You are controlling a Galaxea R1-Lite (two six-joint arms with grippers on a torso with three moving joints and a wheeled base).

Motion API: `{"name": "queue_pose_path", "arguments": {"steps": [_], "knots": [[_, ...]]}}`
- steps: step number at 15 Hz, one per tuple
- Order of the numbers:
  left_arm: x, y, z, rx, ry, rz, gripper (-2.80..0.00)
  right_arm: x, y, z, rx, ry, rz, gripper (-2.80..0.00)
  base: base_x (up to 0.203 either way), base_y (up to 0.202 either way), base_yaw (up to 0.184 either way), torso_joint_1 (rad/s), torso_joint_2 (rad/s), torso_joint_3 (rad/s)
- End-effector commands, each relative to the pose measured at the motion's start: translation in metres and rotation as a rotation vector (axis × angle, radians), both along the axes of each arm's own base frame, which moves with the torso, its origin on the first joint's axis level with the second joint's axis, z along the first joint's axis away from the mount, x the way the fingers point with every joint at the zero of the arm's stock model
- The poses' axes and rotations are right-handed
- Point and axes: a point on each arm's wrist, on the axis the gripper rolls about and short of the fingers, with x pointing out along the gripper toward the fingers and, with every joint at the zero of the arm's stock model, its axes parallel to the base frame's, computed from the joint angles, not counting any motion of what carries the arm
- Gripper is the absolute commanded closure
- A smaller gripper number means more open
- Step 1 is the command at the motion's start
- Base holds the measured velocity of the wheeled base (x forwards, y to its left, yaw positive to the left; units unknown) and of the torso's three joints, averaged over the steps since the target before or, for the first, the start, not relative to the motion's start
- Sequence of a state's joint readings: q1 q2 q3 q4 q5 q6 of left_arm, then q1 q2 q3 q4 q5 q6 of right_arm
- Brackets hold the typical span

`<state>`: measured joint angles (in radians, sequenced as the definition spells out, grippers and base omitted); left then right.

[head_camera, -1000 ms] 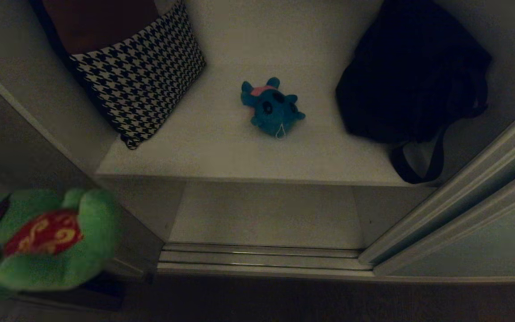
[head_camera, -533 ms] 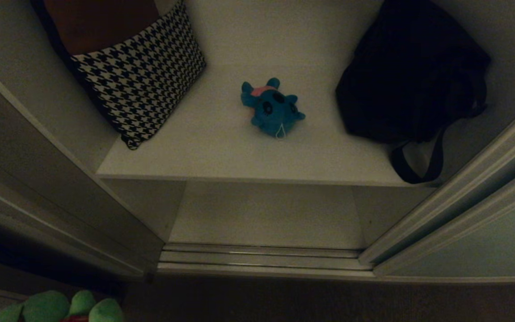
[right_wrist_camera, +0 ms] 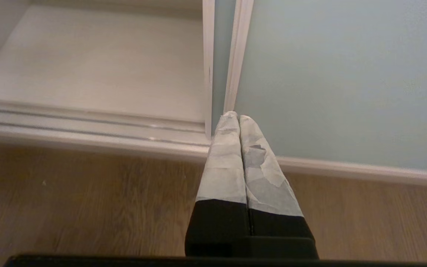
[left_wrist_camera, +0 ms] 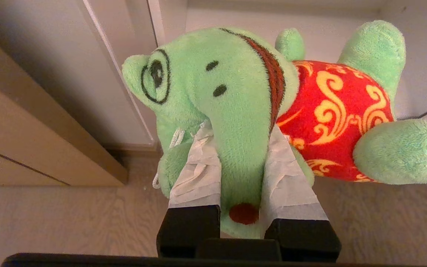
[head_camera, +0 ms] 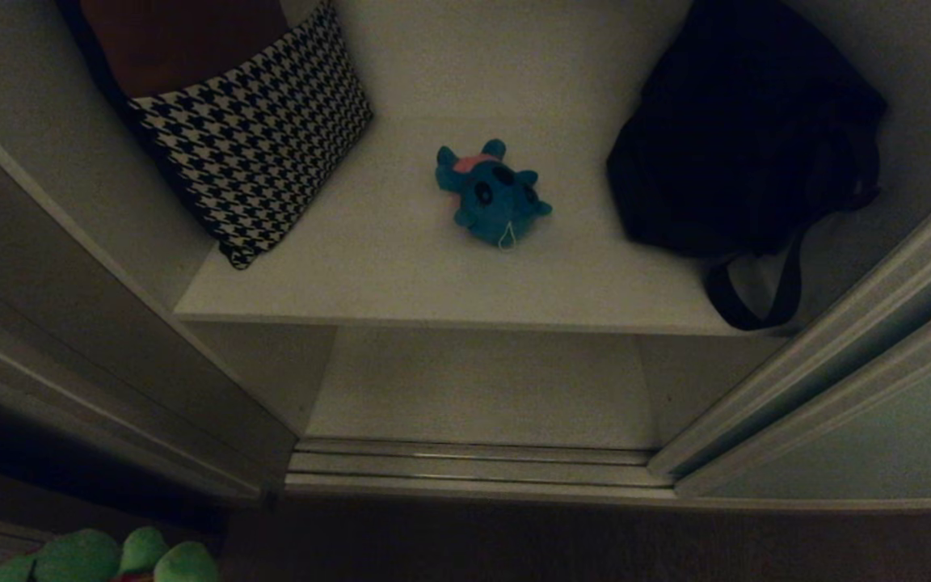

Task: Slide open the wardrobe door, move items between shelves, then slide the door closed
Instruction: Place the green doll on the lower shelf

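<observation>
Green toy (left_wrist_camera: 235, 111) lower, wrist-view gripper (left_wrist_camera: 241, 148) clamped

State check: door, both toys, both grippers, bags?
Sliding door: open, slid to the right.
Green toy: held off the floor, outside the wardrobe.
Left gripper: shut on green toy.
Right gripper: shut, empty.
Blue toy: lying on shelf.
Houndstooth bag: leaning on shelf.
Black bag: slumped, strap over edge.

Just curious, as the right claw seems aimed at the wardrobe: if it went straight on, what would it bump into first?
Probably the sliding wardrobe door: the shut right claw points at the door's slim frame edge, beside the opening, though depth is hard to judge.
</observation>
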<state>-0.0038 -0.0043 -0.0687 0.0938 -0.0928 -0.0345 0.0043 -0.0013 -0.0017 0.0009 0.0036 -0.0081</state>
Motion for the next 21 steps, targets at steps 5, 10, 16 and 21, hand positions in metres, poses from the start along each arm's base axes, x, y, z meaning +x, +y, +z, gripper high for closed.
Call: {"name": "queue_pose_path", "arguments": {"steps": [5,10,16,21], "knots": [[0.0016,0.0000,0.0002,-0.006,-0.019,-0.002,0.00,0.0000,0.0000,-0.0001,-0.001,0.001,0.000,0.00,-0.175,0.000,0.000,-0.001,0.00,0.003],[0.0018,0.0000,-0.0006,-0.042,-0.012,0.001,0.00,0.0000,0.0000,-0.0001,-0.001,0.000,0.000,0.00,-0.100,0.000,0.001,0.000,0.00,0.003],[0.0020,0.0001,-0.0009,-0.056,-0.011,0.007,0.00,0.0000,0.0000,-0.0001,0.000,0.001,0.000,0.00,0.000,0.000,0.000,0.000,0.00,0.000],[0.0021,0.0002,-0.0014,-0.062,-0.007,0.007,0.00,0.0000,0.0000,-0.0001,0.000,0.001,0.000,0.00,0.000,0.000,0.000,0.000,0.00,0.000]]}}
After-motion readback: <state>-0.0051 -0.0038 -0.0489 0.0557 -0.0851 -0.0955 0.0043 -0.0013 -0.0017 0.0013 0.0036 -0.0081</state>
